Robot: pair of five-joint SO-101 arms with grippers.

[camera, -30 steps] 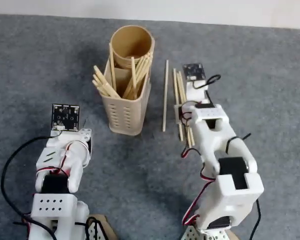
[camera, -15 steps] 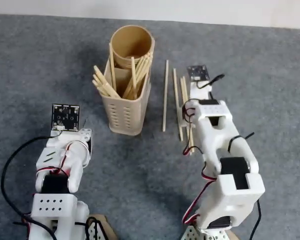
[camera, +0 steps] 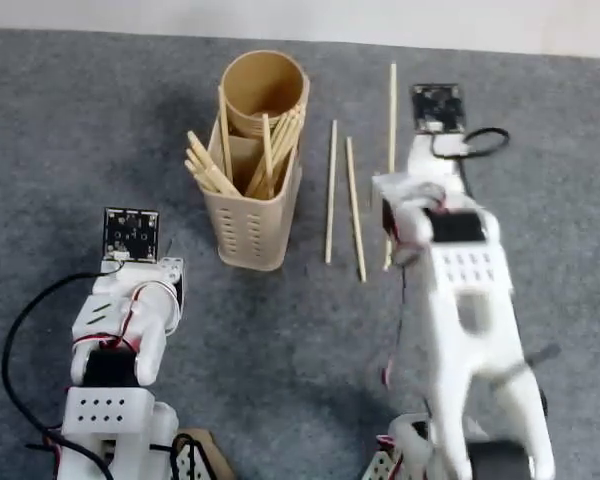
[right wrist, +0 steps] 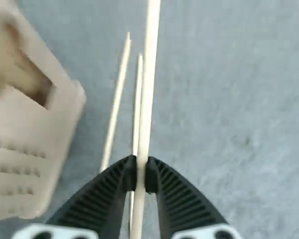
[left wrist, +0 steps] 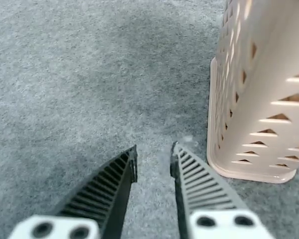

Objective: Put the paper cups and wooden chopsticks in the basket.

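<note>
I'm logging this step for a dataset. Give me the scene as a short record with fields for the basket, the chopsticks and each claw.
basket: upright on the carpet
paper cup: inside the basket, at its far end
stored chopsticks: a bunch leaning in the basket
loose chopsticks: two on the carpet beside the basket, on the right arm's side
held chopstick: clamped in the right claw
left claw: open, empty, near the basket's base
remaining: three chopsticks outside the basket

A: The worktop (camera: 540,150) is grey cloth, rough and fuzzy. And the basket (camera: 250,235)?
B: Matt beige plastic. The cup (camera: 265,90) is dull brown paper.
A: Every chopstick (camera: 330,190) is pale bare wood, smooth.
B: The left end effector (left wrist: 153,159) and right end effector (right wrist: 139,174) are ribbed black plastic, and the arms (camera: 470,300) are smooth white plastic.
</note>
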